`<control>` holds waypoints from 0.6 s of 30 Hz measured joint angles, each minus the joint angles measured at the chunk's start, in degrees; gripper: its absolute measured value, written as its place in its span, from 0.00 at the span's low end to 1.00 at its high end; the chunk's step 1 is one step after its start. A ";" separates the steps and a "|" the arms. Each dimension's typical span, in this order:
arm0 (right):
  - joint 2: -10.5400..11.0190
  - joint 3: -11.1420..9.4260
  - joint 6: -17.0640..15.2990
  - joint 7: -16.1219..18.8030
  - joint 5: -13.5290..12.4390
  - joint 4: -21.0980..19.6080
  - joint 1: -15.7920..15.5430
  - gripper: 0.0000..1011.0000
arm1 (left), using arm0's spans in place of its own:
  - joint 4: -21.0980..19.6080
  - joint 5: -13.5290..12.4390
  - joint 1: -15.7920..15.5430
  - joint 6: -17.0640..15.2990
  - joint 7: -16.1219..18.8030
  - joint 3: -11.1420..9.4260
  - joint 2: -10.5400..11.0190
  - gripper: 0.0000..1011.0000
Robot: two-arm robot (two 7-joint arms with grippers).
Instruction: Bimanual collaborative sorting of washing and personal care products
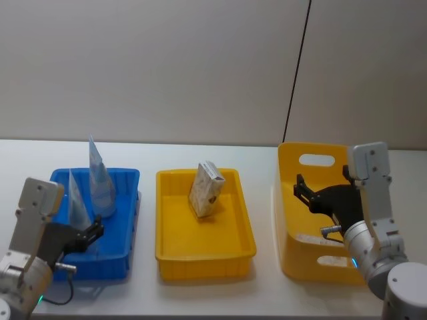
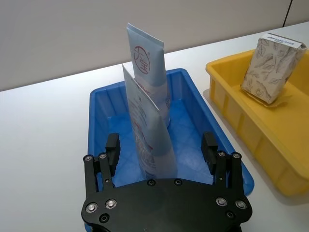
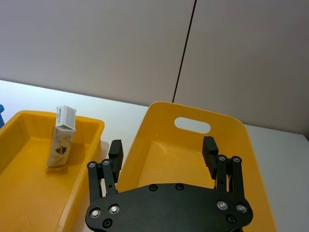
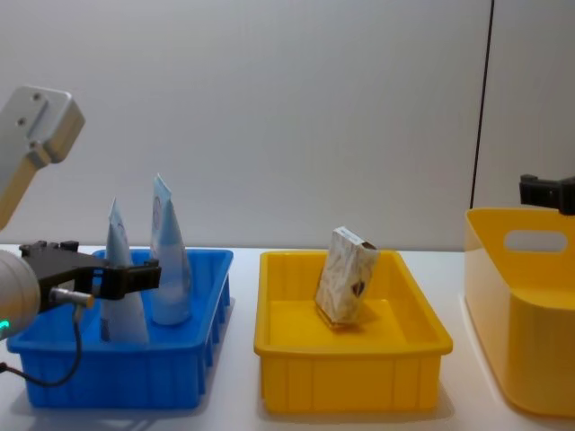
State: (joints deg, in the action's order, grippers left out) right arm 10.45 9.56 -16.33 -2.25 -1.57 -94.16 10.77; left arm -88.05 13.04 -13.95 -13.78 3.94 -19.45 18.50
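Two tubes, one box — one blue tray, one yellow tray, one yellow bin.

**Four camera positions**

Head view: high, facing forward and down. The blue tray lies at 8 o'clock, the shallow yellow tray at 6, the tall yellow bin at 4. Chest view: lower, facing level across the table, showing the same three containers side-on. Left wrist view: close behind my left gripper, looking down into the blue tray. Right wrist view: close behind my right gripper, looking into the tall yellow bin. Both wrist views share the shallow yellow tray and its box.
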 joint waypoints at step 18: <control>0.00 0.00 0.01 0.00 0.00 0.00 0.00 0.99 | 9.40 -1.53 -6.79 0.19 -0.93 -0.83 -3.41 0.99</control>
State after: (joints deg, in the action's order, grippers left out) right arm 10.45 9.56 -16.32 -2.26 -1.57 -94.16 10.77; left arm -78.65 11.50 -20.74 -13.59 3.01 -20.28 15.09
